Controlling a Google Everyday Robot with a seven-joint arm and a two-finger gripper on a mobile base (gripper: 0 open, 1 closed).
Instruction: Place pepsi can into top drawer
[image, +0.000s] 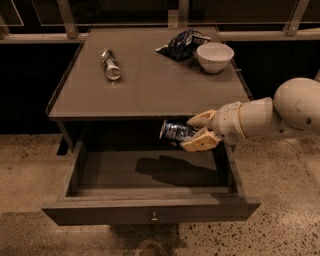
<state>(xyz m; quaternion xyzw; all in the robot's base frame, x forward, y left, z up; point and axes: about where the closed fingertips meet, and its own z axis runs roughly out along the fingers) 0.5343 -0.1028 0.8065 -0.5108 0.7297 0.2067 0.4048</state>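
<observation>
The cream 2-finger gripper (194, 133) clamps the small dark blue pepsi can (175, 131) sideways above the open grey top drawer (150, 210), toward 1 o'clock. If released at this height, it may bounce and roll.

The pepsi can (176, 131) is dark blue with white markings, clasped by the cream gripper (187, 134) above the plain grey top drawer (150, 212) with its silvery knob (154, 217). The grey-brown tabletop (150, 90) bears a silver can (111, 65), a dark blue snack bag (181, 44) and a white bowl (215, 56). The floor (280, 235) is speckled beige.
</observation>
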